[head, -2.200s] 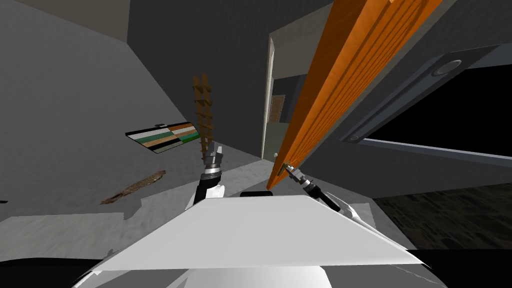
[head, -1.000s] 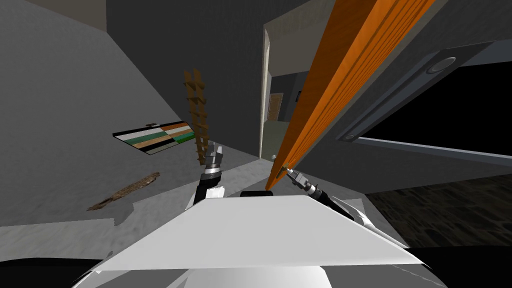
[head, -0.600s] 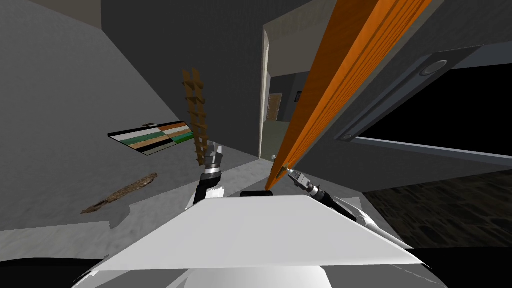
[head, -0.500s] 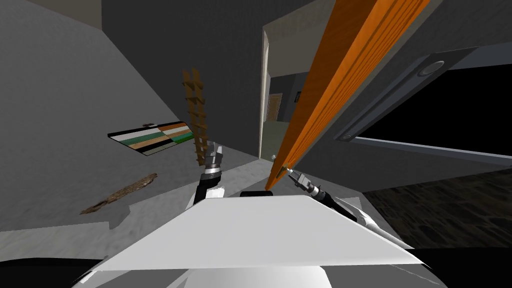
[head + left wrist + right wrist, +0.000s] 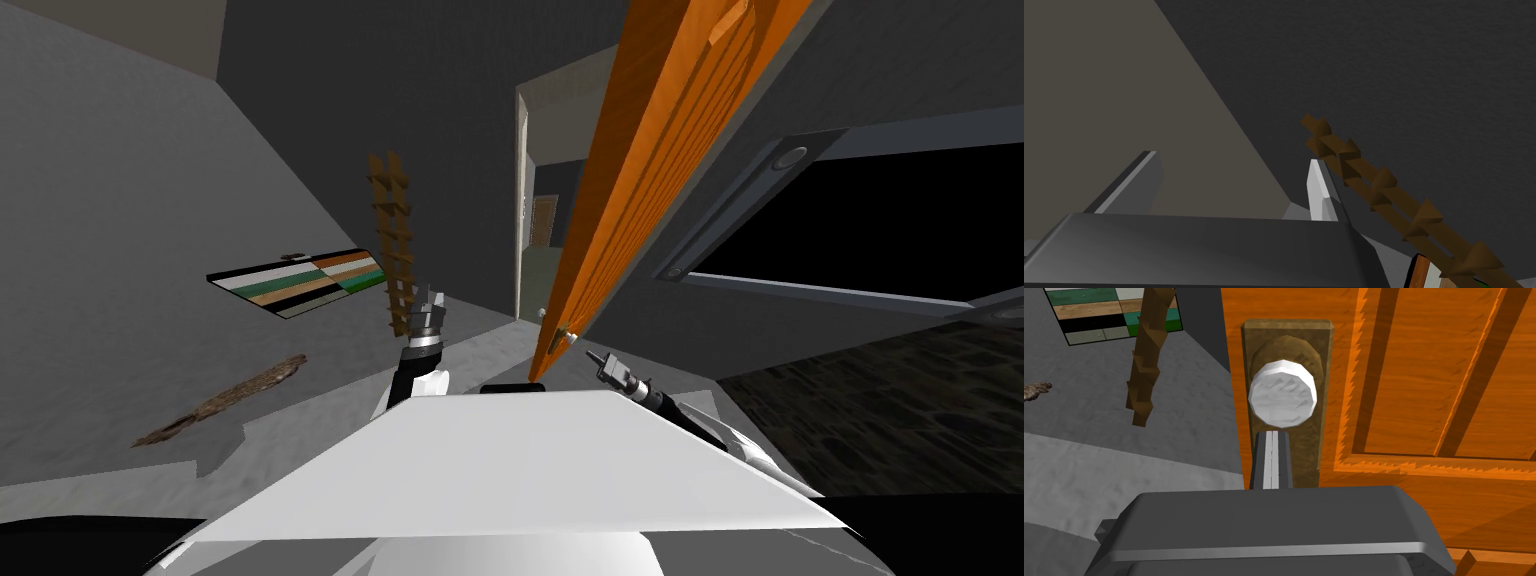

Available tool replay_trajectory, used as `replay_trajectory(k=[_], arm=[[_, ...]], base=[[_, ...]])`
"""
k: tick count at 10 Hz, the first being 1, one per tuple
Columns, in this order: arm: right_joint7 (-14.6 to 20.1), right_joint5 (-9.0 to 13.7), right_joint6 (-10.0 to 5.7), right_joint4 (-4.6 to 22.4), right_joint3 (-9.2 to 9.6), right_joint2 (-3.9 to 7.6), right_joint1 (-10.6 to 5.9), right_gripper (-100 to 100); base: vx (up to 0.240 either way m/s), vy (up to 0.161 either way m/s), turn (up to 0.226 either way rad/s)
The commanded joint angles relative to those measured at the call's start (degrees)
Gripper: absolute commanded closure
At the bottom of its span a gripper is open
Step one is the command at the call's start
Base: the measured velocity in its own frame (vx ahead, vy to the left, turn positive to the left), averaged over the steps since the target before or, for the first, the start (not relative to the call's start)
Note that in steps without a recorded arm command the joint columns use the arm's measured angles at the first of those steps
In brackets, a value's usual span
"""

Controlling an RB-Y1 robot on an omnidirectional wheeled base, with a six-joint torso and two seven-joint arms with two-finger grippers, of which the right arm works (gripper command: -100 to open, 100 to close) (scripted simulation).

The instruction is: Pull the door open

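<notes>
Right hand (image 5: 1269, 435) closed on nothing, blades pressed together, tips just short of the white knob (image 5: 1282, 393). Knob lies straight ahead, at the free edge of the orange door (image 5: 1424, 388), which stands ajar. Left hand (image 5: 1234, 161) open, well apart.

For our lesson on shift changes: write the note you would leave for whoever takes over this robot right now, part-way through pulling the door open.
Left tool: open, empty, idle to the left of the door.
Right tool: shut on nothing, tips just short of the white knob, not gripping it.
Orange door: stands partly open; the doorway shows beside its edge.
Left to do: probably open that tool, take the knob and pull the door wider.
</notes>
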State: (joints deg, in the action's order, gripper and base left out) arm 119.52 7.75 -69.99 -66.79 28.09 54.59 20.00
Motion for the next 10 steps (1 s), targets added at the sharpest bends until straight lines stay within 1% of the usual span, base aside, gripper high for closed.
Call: replay_trajectory(k=[1,7,9,10], arm=[[0.34,0.47,-2.26,2.06,-0.41,0.15,0.71,-100],[1.23,2.47,-11.37,10.8,-1.98,0.34,3.93,-100],[1.47,3.04,-13.76,13.11,-2.39,0.43,4.78,-100],[1.56,3.25,-14.64,13.96,-2.54,0.46,5.09,-100]], base=[[0.005,0.015,-0.006],[0.004,0.022,0.0],[-0.01,0.044,0.014],[-0.015,0.043,0.012]])
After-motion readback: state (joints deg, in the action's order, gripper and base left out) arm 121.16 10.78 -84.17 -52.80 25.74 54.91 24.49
